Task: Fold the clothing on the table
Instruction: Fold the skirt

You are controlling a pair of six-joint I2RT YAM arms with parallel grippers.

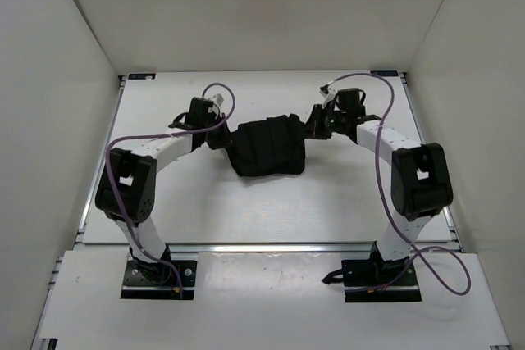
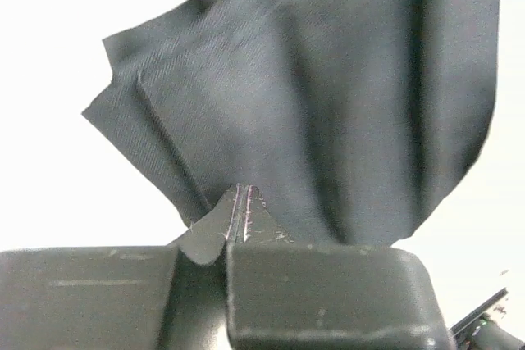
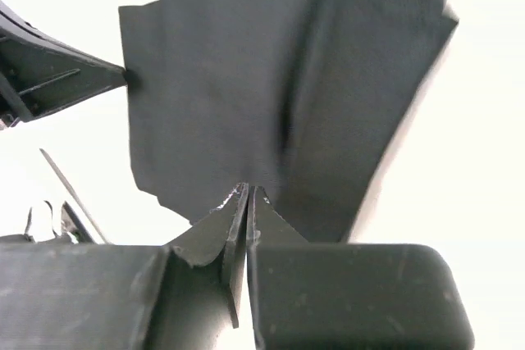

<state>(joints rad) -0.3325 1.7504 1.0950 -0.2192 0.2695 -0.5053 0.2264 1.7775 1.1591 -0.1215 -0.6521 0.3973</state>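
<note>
1. Top external view: left arm (image 1: 131, 182) rises from its base at the near left, elbow bent outward, forearm running inward and away; left hand (image 1: 220, 137) sits at the left end of the clothing (image 1: 267, 149).
2. Right arm (image 1: 418, 178) is posed as a mirror of the left: elbow out to the right, forearm angled inward; right hand (image 1: 317, 125) meets the right end of the clothing, a little farther from the bases than the left hand.
3. Left wrist view: left hand (image 2: 243, 196) has its fingers pressed together, pinching an edge of the clothing (image 2: 328, 96); fabric fans out from the pinch in pleats.
4. Right wrist view: right hand (image 3: 248, 194) is likewise clamped on an edge of the clothing (image 3: 271, 79); the left hand (image 3: 57, 79) shows at the far corner of the fabric.
5. Clothing position: spanned between the two hands over the middle of the counter (image 1: 246, 211), bunched and sagging toward the near side; whether its lower edge touches the counter, cannot tell.
6. Count: two arms; two hands, both gripping; one black garment; one white counter with one metal rail (image 1: 271, 247) along its near edge; two purple cables (image 1: 218, 86), one per arm.
</note>
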